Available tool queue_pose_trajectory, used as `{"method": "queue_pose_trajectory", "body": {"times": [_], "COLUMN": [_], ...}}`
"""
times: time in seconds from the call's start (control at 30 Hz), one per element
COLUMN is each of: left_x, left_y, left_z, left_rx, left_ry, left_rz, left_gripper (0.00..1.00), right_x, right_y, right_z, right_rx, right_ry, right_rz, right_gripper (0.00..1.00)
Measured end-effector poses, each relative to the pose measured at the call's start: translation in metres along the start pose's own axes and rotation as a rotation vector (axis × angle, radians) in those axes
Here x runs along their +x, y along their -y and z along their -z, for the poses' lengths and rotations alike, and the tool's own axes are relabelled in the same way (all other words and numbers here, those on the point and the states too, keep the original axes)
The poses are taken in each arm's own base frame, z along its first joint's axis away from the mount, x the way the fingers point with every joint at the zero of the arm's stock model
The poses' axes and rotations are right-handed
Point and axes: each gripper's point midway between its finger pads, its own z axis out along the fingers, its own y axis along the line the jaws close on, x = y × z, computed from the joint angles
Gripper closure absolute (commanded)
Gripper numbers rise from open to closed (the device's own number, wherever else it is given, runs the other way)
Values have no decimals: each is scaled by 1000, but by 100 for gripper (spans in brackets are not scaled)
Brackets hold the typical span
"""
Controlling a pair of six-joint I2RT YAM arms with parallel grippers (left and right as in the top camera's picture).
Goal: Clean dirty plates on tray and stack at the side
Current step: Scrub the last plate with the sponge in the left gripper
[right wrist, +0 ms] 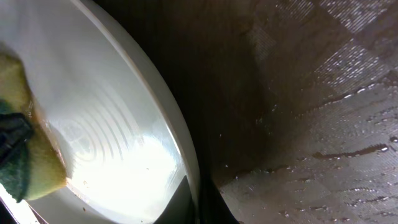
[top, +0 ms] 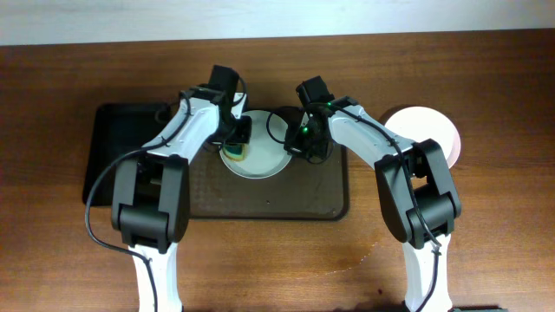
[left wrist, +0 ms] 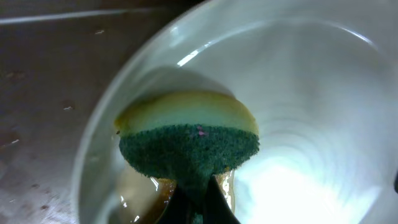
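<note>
A white plate (top: 264, 161) sits on the brown tray (top: 325, 204), at its back edge. My left gripper (top: 238, 143) is shut on a yellow and green sponge (left wrist: 189, 140) and presses it on the plate's left inside (left wrist: 323, 112). A brown smear shows beside the sponge. My right gripper (top: 299, 143) is shut on the plate's right rim (right wrist: 177, 134), with one finger inside and one outside. The sponge also shows in the right wrist view (right wrist: 22, 149). One or more pale pink plates (top: 429, 130) lie on the table at the right, outside the tray; I cannot tell how many.
A black tray (top: 108, 147) lies left of the brown tray, partly under my left arm. The brown tray's floor (right wrist: 323, 124) is wet and textured. Bare wooden table lies in front and at both sides.
</note>
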Motion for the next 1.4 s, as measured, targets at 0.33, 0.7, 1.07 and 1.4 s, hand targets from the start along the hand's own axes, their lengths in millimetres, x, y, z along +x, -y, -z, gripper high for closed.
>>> {"method": "queue_pose_trajectory", "body": {"times": [0.33,0.7,1.07,1.4], "left_x": [-2,54,10,-22], "left_y": [14,11,-1,-39], "left_z": [-2,10,-1,5], "left_rx": [58,176,-64,-305], "left_ry": [18,-204,26,183], "left_rz": [100,-40,44,164], "left_gripper": [99,99,99,99], "right_x": [0,2,0,0], "right_y": [0,-1,-3,-5], "right_z": [0,-1,-1,-2], "right_rx": [0,-5,-10,-15], "right_ry": [0,-5,2,3], "right_rz": [3,25,8,10], "right_gripper": [96,96,96,96]}}
